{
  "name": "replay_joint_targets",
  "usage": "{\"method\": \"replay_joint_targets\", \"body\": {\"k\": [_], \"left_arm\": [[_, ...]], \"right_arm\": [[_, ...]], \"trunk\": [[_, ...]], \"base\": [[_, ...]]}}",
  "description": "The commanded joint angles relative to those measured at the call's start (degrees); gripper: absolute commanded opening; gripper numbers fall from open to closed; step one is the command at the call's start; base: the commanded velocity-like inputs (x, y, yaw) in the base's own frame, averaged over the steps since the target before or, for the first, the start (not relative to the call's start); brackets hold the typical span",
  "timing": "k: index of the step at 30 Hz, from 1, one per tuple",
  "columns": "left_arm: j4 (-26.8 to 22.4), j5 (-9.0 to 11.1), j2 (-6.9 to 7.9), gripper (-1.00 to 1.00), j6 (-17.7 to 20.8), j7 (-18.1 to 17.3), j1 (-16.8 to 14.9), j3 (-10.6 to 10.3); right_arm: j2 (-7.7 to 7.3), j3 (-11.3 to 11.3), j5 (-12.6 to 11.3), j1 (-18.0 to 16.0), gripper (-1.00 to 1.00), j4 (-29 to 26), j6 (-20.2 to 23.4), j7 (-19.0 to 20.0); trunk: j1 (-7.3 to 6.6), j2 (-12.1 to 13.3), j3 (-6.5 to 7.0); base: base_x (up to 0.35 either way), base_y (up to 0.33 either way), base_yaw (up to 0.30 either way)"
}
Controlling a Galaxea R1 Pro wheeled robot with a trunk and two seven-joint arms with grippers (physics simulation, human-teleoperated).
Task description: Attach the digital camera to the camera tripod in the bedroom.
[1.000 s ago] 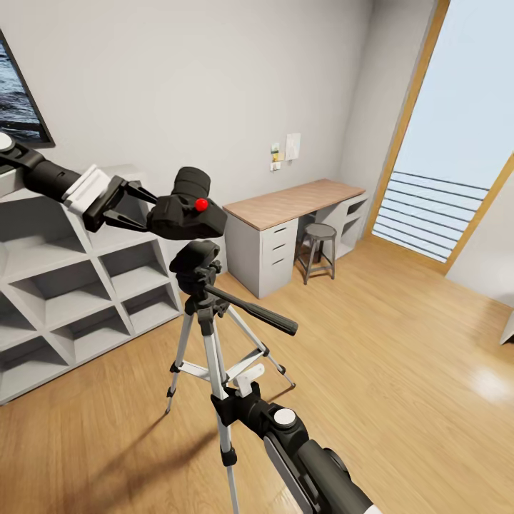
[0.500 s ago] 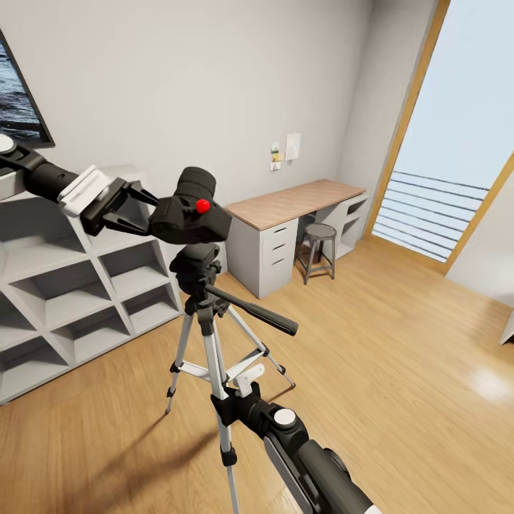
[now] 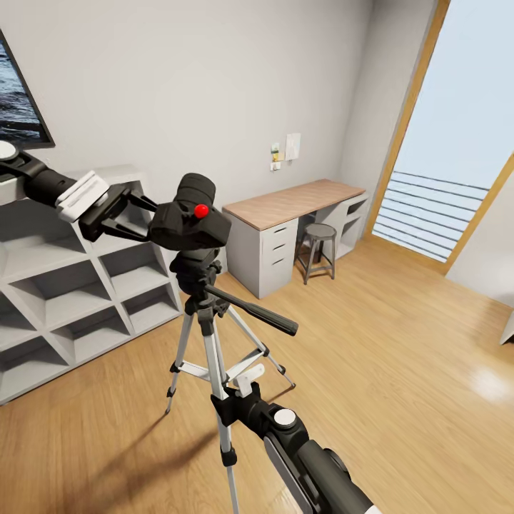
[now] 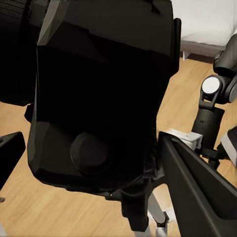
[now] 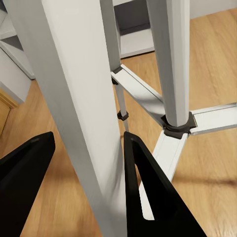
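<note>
Since a second ago the left gripper (image 3: pixel 135 214), clamped on the boxy matte-black digital camera (image 3: pixel 189 221), has lowered it at frame centre-left toward the silver-legged camera tripod's (image 3: pixel 207 335) black head; the right gripper (image 3: pixel 232 400) grips a leg, steadying it.

The light wood plank floor (image 3: pixel 400 371) is carrying the camera tripod (image 3: pixel 214 335) on its spread legs at near centre, while a stool (image 3: pixel 319 250) and wooden-topped desk (image 3: pixel 293 214) are standing farther right, white cube shelves (image 3: pixel 78 285) at left
</note>
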Motion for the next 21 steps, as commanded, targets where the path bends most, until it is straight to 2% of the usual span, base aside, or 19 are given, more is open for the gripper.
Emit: {"method": "replay_joint_targets", "body": {"k": [1,6,12,21], "left_arm": [[-0.1,0.6,0.06,-1.00,-0.5,0.0,-0.2,-0.6],[-0.1,0.7,0.05,-1.00,-0.5,0.0,-0.4,-1.1],[-0.1,0.8,-0.16,-1.00,0.0,0.0,-2.0,-4.2],[-0.1,0.9,-0.43,-1.00,0.7,0.0,-3.5,-6.2]], "right_arm": [[0.01,0.1,-0.3,0.0,-1.00,0.2,0.5,0.0],[0.04,0.1,-0.3,0.0,-1.00,0.2,0.5,0.0],[0.06,0.1,-0.3,0.0,-1.00,0.3,0.5,0.0],[0.03,0.1,-0.3,0.0,-1.00,0.2,0.5,0.0]], "trunk": [[0.04,-0.1,-0.13],[0.04,-0.1,-0.13],[0.04,-0.1,-0.13],[0.04,-0.1,-0.13]], "base": [[0.000,0.000,0.000],[0.000,0.000,0.000],[0.000,0.000,0.000],[0.000,0.000,0.000]]}}
